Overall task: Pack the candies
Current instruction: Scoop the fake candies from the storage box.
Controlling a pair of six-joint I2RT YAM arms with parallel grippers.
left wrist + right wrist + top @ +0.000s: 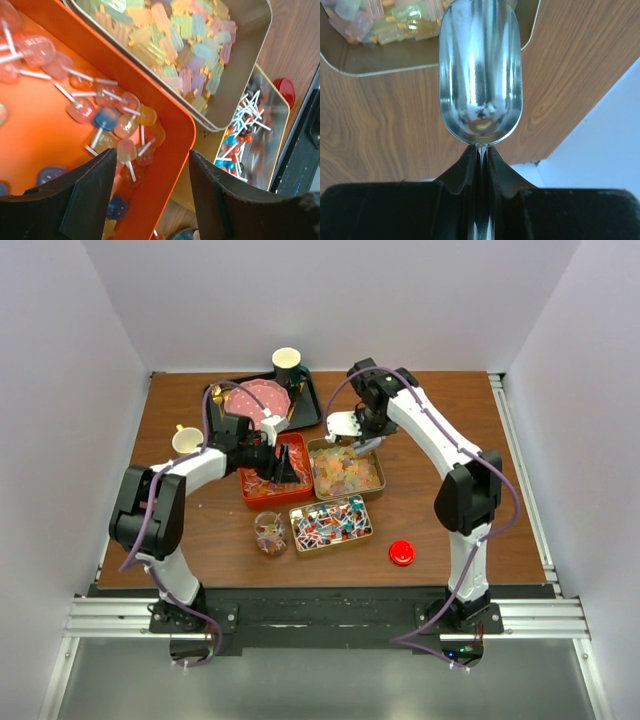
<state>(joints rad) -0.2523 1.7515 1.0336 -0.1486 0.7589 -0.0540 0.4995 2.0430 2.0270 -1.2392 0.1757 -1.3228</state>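
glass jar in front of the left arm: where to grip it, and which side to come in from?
Grip the glass jar across its side wall, coming from its left or near side. It stands upright, mouth up, and the tin of small lollipops sits close on its right, leaving little finger room there. The left gripper is open, so it is likely the one to use.

**Wooden bench** [440, 420].
- **Far side:** black tray [310, 405] bearing a pink plate [258, 398] and a dark green mug.
- **Left:** pale cup [186, 440].
- **Centre:** orange tin [170, 120], far metal tin [245, 75] and near metal tin [272, 130].
- **Near side:** glass jar [270, 533] and red lid [402, 553].
- **Above the far metal tin's rim:** steel scoop [480, 75].
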